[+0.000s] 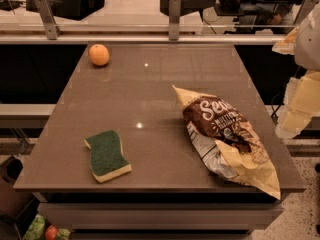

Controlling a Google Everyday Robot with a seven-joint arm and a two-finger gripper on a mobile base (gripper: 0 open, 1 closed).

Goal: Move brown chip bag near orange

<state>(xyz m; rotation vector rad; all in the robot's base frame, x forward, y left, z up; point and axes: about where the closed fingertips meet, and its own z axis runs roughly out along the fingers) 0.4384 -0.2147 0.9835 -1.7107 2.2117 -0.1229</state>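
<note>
My pincer [296, 109] hangs just off the smooth worktop [150, 94]; it is spread wide. Just left of it lies the crinkled, glossy brown chip bag [227, 134]. The smooth, round orange [99, 54] sits well apart, far to its left.

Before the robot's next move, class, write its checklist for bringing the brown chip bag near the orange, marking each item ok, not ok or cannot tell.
1. The brown chip bag is located: ok, lying flat on the right side of the table.
2. The orange is located: ok, at the far left corner, apart from the bag.
3. The route between them is open: ok, it seems; the sponge lies near-left, off the direct line.
4. The gripper is at the bag: not ok, it hangs beyond the table's right edge, not touching it.
5. The bag is wholly supported: cannot tell; its near corner reaches the front edge.
</note>
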